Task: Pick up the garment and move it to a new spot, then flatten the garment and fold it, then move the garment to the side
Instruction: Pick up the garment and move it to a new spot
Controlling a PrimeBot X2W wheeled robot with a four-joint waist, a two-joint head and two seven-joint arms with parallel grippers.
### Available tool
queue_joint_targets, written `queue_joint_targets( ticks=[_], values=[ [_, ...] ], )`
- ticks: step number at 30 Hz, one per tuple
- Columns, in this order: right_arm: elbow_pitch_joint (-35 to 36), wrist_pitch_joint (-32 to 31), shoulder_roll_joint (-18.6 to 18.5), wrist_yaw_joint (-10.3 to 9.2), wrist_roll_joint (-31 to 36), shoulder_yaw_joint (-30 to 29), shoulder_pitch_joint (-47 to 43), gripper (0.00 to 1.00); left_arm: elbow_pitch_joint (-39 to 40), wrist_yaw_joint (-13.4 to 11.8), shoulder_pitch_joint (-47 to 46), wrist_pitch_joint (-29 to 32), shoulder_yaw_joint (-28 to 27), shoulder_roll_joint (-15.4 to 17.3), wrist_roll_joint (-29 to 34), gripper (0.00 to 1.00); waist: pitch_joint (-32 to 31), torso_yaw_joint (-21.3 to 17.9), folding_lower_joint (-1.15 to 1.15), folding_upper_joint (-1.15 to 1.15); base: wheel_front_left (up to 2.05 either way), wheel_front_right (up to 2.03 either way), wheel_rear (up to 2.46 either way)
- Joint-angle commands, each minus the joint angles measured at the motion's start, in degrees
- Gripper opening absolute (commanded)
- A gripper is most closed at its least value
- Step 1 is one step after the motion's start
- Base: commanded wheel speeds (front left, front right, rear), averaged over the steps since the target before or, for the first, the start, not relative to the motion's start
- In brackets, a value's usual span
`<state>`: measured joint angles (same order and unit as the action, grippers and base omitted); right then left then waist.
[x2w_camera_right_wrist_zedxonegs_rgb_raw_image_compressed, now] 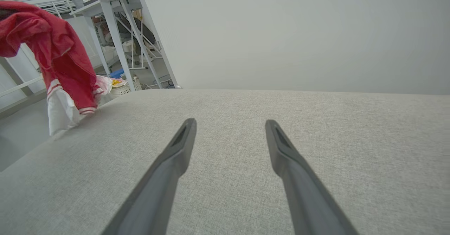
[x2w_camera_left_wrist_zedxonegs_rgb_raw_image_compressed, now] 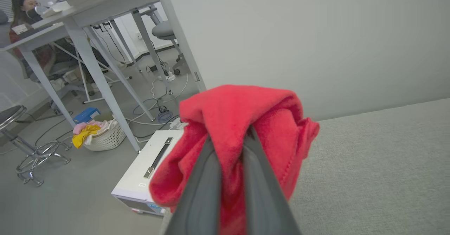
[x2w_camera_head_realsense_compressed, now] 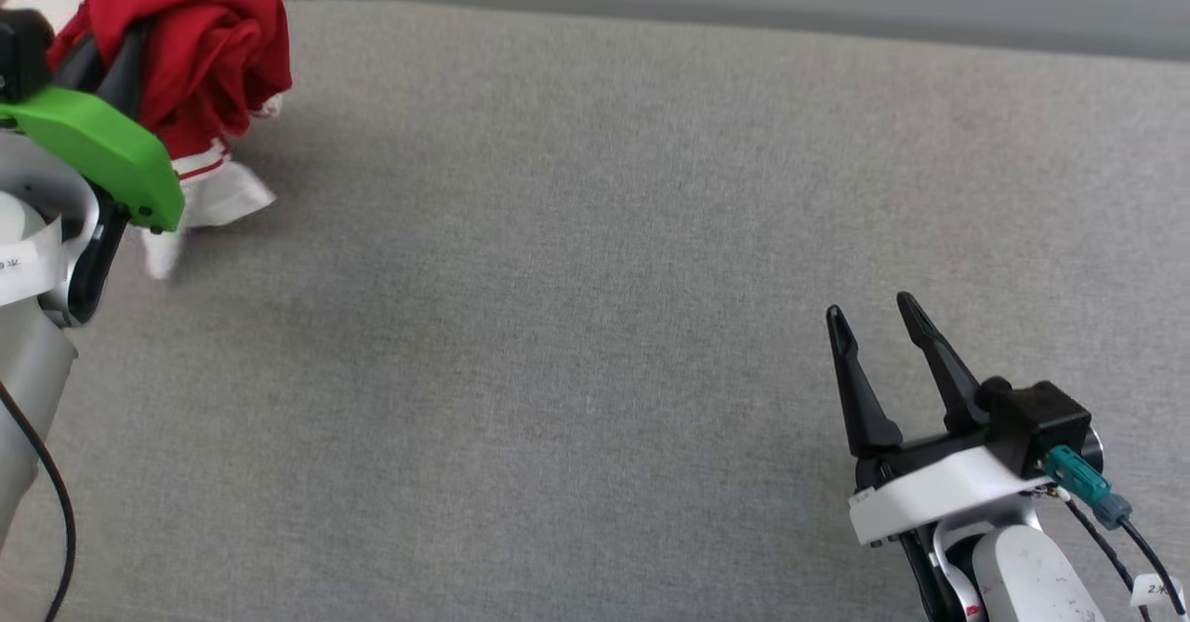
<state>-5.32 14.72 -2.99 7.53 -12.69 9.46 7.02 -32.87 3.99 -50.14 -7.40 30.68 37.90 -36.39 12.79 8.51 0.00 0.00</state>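
Grey fabric surface (x2w_camera_head_realsense_compressed: 595, 278), spanning most of the head view, with the garment (x2w_camera_head_realsense_compressed: 204, 55) bunched at the upper left of the frame. The garment hangs as a crumpled red bundle, and its white sleeve (x2w_camera_head_realsense_compressed: 218, 196) trails lowest and appears to brush the surface near its left edge. The left tool (x2w_camera_left_wrist_zedxonegs_rgb_raw_image_compressed: 230, 140) is closed on a fold of the red cloth. In the left wrist view its two dark fingers rise from the bottom centre and their tips are buried in the fabric, which drapes over and to both sides of them. The right tool (x2w_camera_head_realsense_compressed: 869, 306), at the lower right of the head view, stands wide open and holds nothing, well apart from the garment.

Step judged in hand: carrying the garment to a new spot. To do it well, the pinch should be kept firm, the bundle lifted until the sleeve clears the surface, and the load brought toward the open middle of the frame, where both tools can reach it for flattening. Dragging risks further tangling.
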Motion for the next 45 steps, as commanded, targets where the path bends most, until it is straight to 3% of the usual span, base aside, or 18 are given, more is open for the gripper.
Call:
queue_joint_targets(
  ticks=[1, 6, 11, 17, 22, 29, 37, 41, 42, 43, 44, 45],
  values=[
    [0.0, 0.3, 0.1, -0.04, -0.4, -0.3, -0.9, 1.0, 2.0, -0.8, -1.3, 0.6, 0.3, 0.8, 1.3, 0.0, -5.8, -1.0, 0.0, 0.0, 0.0, 0.0, 0.0],
    [0.4, 0.3, 0.1, -0.04, -2.1, -1.3, -2.2, 1.0, 11.4, -2.4, -0.9, 4.3, 1.7, 2.2, 2.7, 0.0, -8.6, -3.3, 0.0, 0.0, 0.0, 0.0, 0.0],
    [0.5, 0.3, 0.1, -0.04, -2.4, -2.4, -3.4, 1.0, 18.9, -3.2, -0.2, 6.8, 4.1, 1.4, 4.0, 0.0, -10.4, -6.1, 0.0, 0.0, 0.0, 0.0, 0.0],
    [0.8, 0.3, 0.1, -0.04, -2.1, -3.9, -4.0, 1.0, 23.1, -3.7, -0.6, 7.8, 6.9, -1.9, 5.2, 0.0, -11.1, -10.0, 0.0, 0.0, 0.0, 0.0, 0.0],
    [1.2, 0.3, 0.1, -0.04, -2.1, -4.4, -3.9, 1.0, 22.6, -2.0, -3.5, 5.9, 10.5, -5.2, 8.7, 0.0, -10.7, -13.4, 0.0, 0.0, 0.0, 0.0, 0.0],
    [1.6, 0.3, 0.1, -0.04, -2.4, -4.9, -4.2, 1.0, 20.2, 2.0, -2.2, 4.2, 20.3, -11.5, 11.2, 0.0, -9.5, -16.5, 0.0, 0.0, 0.0, 0.0, 0.0],
    [1.3, 0.3, 0.1, -0.04, -2.0, -5.9, -4.0, 1.0, 14.8, 3.3, 7.2, 2.9, 35.7, -21.7, 11.6, 0.0, -8.6, -17.4, 0.0, 0.0, 0.0, 0.0, 0.0],
    [1.1, 0.3, 0.1, -0.04, -1.9, -6.3, -3.6, 1.0, 10.0, 3.4, 11.0, 1.8, 39.7, -27.1, 10.0, 0.0, -8.4, -17.2, 0.0, 0.0, 0.0, 0.0, 0.0],
    [1.0, 0.3, 0.1, -0.04, -2.0, -6.3, -3.6, 1.0, 8.8, 3.4, 11.7, 1.7, 40.2, -28.2, 9.7, 0.08, -8.4, -17.2, 0.0, 0.0, 0.0, 0.0, 0.0],
    [0.9, 0.3, 0.1, -0.04, -2.0, -6.2, -3.5, 1.0, 7.4, 3.4, 12.4, 1.6, 40.8, -29.4, 9.4, 0.93, -8.4, -17.0, 0.0, 0.0, 0.0, 0.0, 0.0],
    [0.8, 0.3, 0.1, -0.04, -2.0, -6.1, -3.5, 1.0, 6.4, 3.4, 12.8, 1.4, 41.2, -30.2, 9.3, 1.0, -8.3, -16.9, 0.0, 0.0, 0.0, 0.0, 0.0],
    [0.7, 0.3, 0.1, -0.04, -2.1, -6.0, -3.5, 1.0, 5.3, 3.5, 13.2, 1.1, 41.5, -31.0, 9.0, 1.0, -8.4, -16.7, 0.0, 0.0, 0.0, 0.0, 0.0]
  ],
)
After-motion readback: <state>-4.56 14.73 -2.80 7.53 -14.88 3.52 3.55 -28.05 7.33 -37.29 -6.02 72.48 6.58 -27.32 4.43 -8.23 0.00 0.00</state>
